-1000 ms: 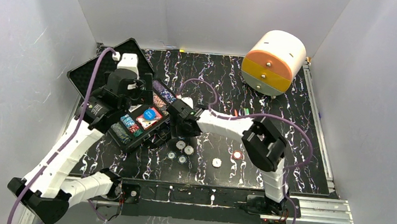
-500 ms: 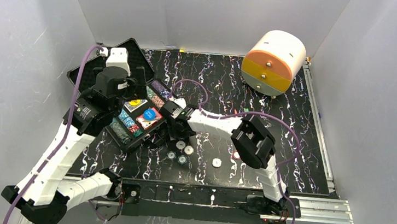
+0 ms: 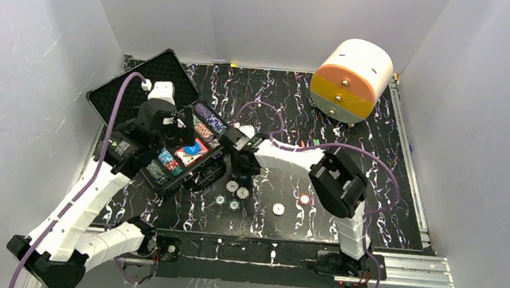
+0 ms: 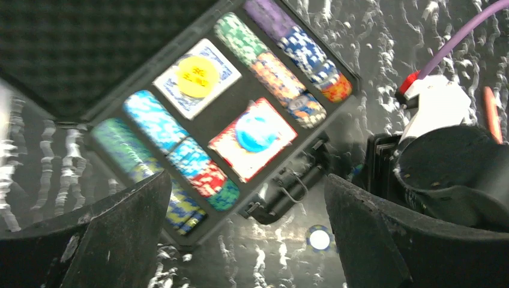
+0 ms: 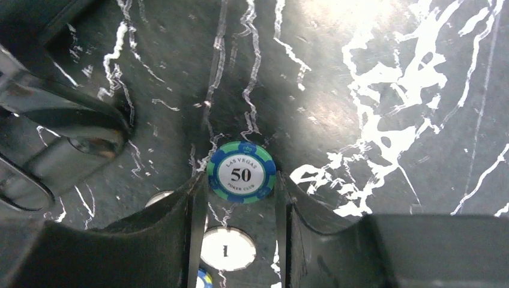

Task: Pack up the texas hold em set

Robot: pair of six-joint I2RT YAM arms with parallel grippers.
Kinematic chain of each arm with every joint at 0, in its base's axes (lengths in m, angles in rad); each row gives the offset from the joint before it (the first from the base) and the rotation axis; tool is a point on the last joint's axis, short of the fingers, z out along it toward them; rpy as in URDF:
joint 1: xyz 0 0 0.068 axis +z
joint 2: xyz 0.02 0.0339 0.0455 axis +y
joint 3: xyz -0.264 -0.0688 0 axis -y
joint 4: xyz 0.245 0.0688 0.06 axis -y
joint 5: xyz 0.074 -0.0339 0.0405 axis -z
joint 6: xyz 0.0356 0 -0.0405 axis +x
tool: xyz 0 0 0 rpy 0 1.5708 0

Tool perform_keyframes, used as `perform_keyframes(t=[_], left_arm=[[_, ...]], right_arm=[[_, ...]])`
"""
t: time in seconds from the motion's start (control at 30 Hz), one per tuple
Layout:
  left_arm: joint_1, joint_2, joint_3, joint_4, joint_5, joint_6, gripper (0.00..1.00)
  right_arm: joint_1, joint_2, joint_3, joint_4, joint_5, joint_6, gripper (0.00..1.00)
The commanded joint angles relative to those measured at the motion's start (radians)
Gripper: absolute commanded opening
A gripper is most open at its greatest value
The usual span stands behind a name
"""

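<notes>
From above, the black rectangular hard case (image 3: 127,89) lies open on the left rear of the black white-veined counter (image 3: 375,184), with its foam-lined lid toward the far left corner. The left tool (image 3: 187,127) hangs over the case's chip compartments. The right tool (image 3: 235,172) sits low just beside the case's front right edge, among loose small round chips (image 3: 242,193) scattered on the counter. A big orange-and-white cylinder (image 3: 351,79) stands well apart at the far right. Thin red and green pens (image 3: 311,143) lie near the right arm.

In the left wrist view, the left tool (image 4: 246,183) is spread wide, with one dark finger (image 4: 114,234) at each lower corner. Below it the compartments hold rows of multicoloured stacked chips (image 4: 282,66). There is also a blue-backed deck topped with a yellow disc (image 4: 197,78) and a red-backed card deck (image 4: 252,141) with a blue disc on it. One loose chip lies near the case's latch.

In the right wrist view, the right tool (image 5: 241,180) is drawn in around a green-and-blue round chip (image 5: 241,174) marked 50, which is tilted up from the counter. One fingertip (image 5: 198,198) stands at each side of its rim. They pinch it. A white chip (image 5: 227,249) lies between the fingers, nearer the wrist.
</notes>
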Motion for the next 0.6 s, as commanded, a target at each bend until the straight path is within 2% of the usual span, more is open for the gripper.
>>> perform_keyframes(t=[0.0,0.23,0.33,0.43,0.57], left_arm=[[0.004,-0.038,-0.178,0.093,0.296,-0.123,0.98],[0.002,-0.034,-0.392,0.345,0.611,-0.195,0.98],[-0.002,-0.023,-0.452,0.434,0.668,-0.219,0.95],[-0.008,-0.014,-0.486,0.451,0.618,-0.245,0.92],[-0.009,-0.04,-0.491,0.418,0.489,-0.289,0.89]], right_arm=[[-0.055,-0.174,-0.142,0.119,-0.006,0.07,0.46],[-0.112,-0.295,-0.28,0.219,-0.108,0.138,0.47],[-0.133,-0.349,-0.321,0.268,-0.161,0.159,0.47],[-0.138,-0.347,-0.325,0.288,-0.191,0.16,0.49],[-0.112,-0.245,-0.209,0.17,-0.163,0.071,0.52]])
